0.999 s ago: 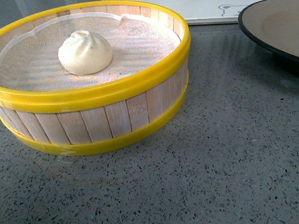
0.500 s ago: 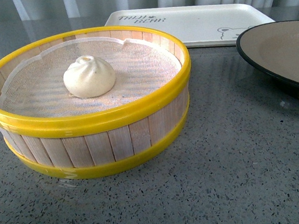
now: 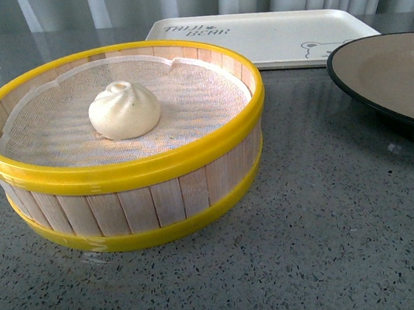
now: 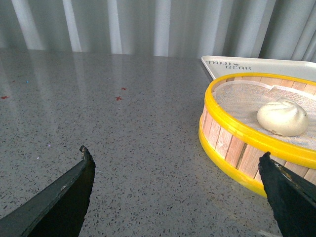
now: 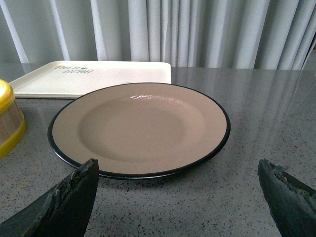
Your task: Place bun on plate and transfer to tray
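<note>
The white pleated bun lies on cloth inside a yellow-rimmed wooden steamer basket; it also shows in the left wrist view. The black-rimmed, beige plate stands empty at the right, and fills the right wrist view. The cream tray lies behind them, empty, also in the right wrist view. My left gripper is open over bare table, just left of the basket. My right gripper is open just in front of the plate's near rim. Neither arm shows in the front view.
The grey speckled table carries everything. The basket stands between the left gripper and the plate. A pleated curtain hangs behind the table. Small red marks dot the table at far left.
The front view has shifted: the basket, plate and tray sit lower in frame and the curtain now shows. The bun rests in the same spot in the basket.
</note>
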Available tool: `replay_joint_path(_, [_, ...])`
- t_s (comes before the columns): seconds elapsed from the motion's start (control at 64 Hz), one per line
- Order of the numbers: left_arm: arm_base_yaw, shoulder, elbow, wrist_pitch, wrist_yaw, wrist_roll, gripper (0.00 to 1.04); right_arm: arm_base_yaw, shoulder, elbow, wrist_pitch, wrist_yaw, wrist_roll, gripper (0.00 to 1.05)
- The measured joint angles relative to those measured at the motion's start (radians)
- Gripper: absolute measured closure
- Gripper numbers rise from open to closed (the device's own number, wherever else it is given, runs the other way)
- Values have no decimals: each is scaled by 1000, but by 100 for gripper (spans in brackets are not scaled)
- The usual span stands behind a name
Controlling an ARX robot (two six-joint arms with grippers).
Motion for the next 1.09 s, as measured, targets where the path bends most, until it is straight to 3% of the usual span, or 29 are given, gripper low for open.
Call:
replay_joint_path(0.328, [-1, 2, 1, -2, -6, -1, 7, 0, 0, 0, 0, 0, 0, 9])
replay_joint_path(0.437, [-67, 186, 113, -290, -319, -169, 7, 0, 0, 0, 0, 0, 0, 9])
replay_joint_path(0.5, [-57, 249, 126, -322, -376, -224, 7, 0, 0, 0, 0, 0, 0, 9])
replay_joint_path(0.656, [26, 333, 170, -210, -366, -266, 7, 0, 0, 0, 0, 0, 0, 9])
replay_joint_path(0.765, [38, 433, 219, -117, -361, -260, 7, 0, 0, 0, 0, 0, 0, 9])
replay_joint_path(0.952, [-53, 706, 404, 101, -378, -215, 7, 0, 0, 0, 0, 0, 0, 9])
replay_joint_path(1.093, [-139, 911, 574, 179, -375, -187, 7, 0, 0, 0, 0, 0, 0, 9])
